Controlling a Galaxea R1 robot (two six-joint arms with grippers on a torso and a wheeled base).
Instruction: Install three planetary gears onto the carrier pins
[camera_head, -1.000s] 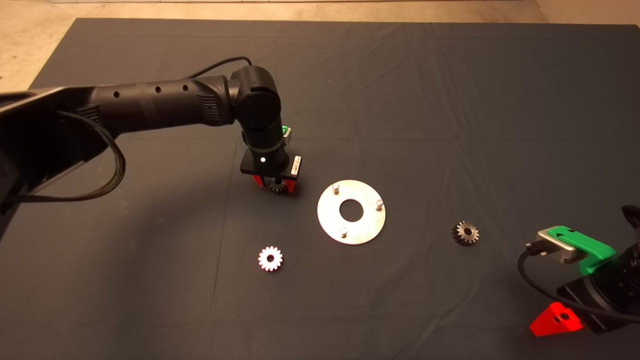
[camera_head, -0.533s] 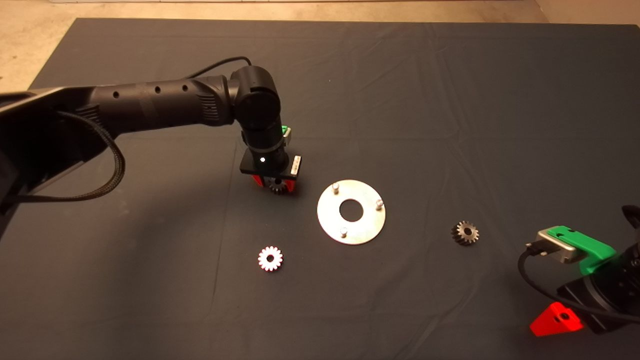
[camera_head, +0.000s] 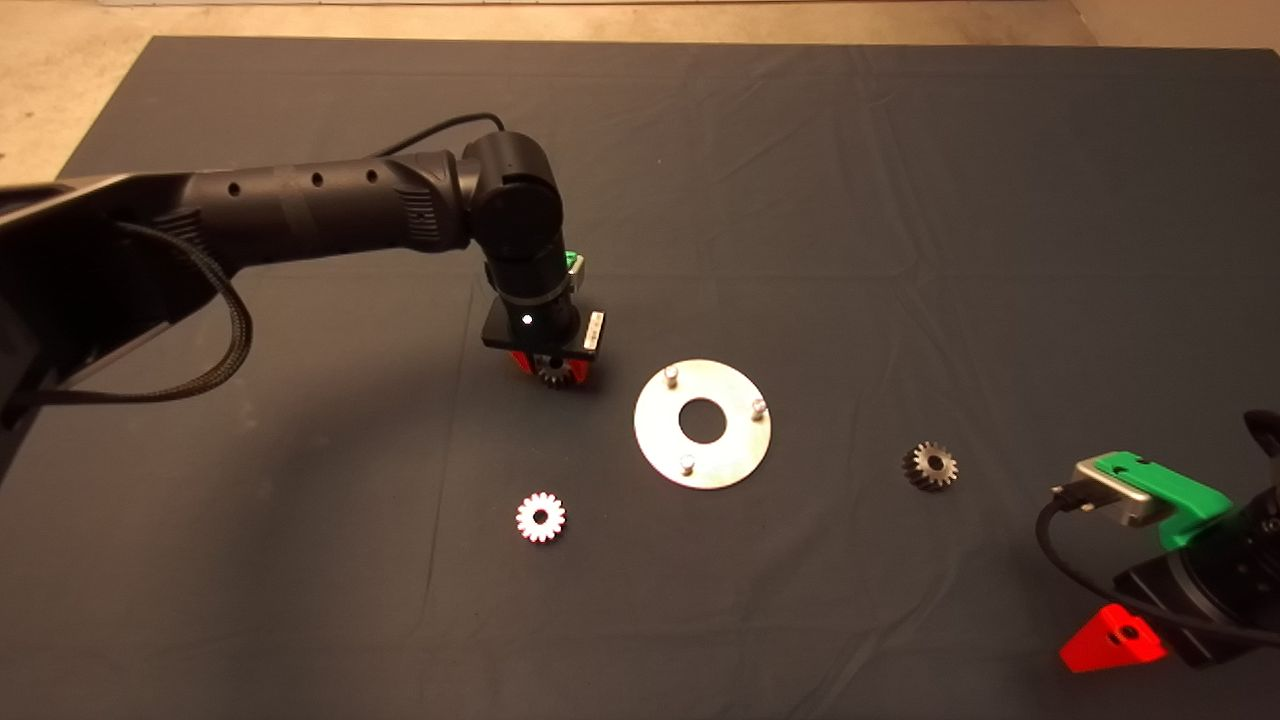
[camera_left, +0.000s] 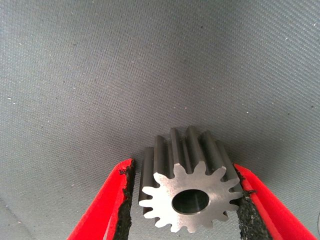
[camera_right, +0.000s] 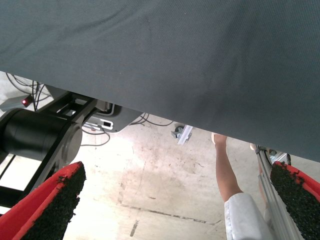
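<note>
Steel gear (camera_left: 189, 187) is sitting between my left gripper's (camera_head: 551, 371) closing pads just beside the disc (camera_head: 702, 423), whose three carrier pins (camera_head: 673, 374) are all standing bare, two more gears (camera_head: 541, 517) lying loose on the mat (camera_head: 900, 200), right gripper (camera_head: 1110, 638) idling wide open.

Left arm (camera_head: 300, 205) reaching in from nine o'clock, bent at the wrist (camera_head: 515, 200) so as to point straight down near the middle of the view. Left gripper (camera_head: 552, 375) low, red fingers (camera_left: 107, 205) closing on the two sides of a planetary gear (camera_left: 190, 192). Right gripper (camera_head: 1110, 640) parked at four o'clock by the edge, green body tilted, red fingers (camera_right: 47, 205) spread wide apart with nothing between them.
</note>
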